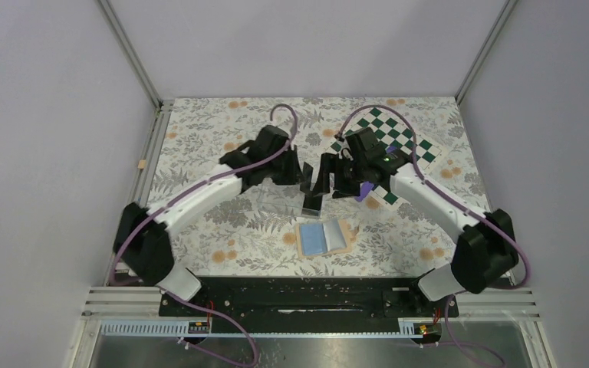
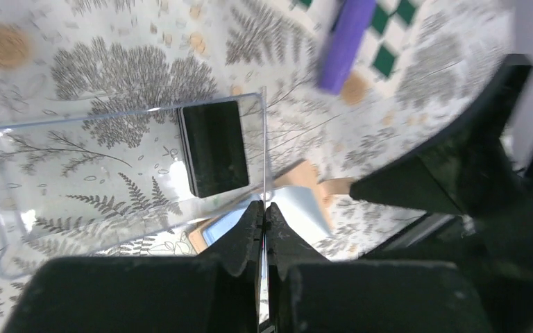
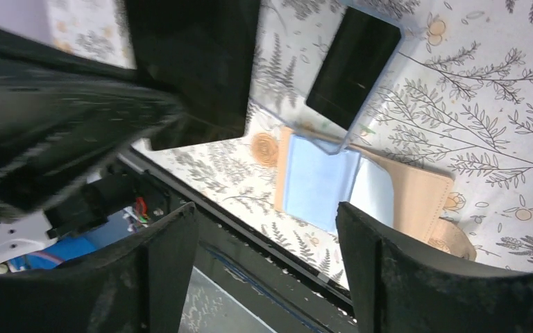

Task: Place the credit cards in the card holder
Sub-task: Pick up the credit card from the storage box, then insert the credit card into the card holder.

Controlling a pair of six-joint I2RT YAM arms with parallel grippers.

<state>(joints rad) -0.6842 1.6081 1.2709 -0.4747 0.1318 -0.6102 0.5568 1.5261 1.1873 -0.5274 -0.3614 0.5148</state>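
Cards (image 2: 214,148) lay in the box (image 2: 76,173), none in the open holder (image 1: 324,237); left fingers (image 2: 245,237) pinched a black card; right fingers (image 3: 171,277) stood spread.

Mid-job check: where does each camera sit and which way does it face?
Top external: above and behind the bases, facing down on the table; both arms show whole.
Left wrist: on the left arm, facing along the left fingers, shut on a black card seen edge-on; black cards inside the clear box.
Right wrist: on the right arm, facing down between the open right fingers toward the near table edge.
Shared: all three show the open card holder.
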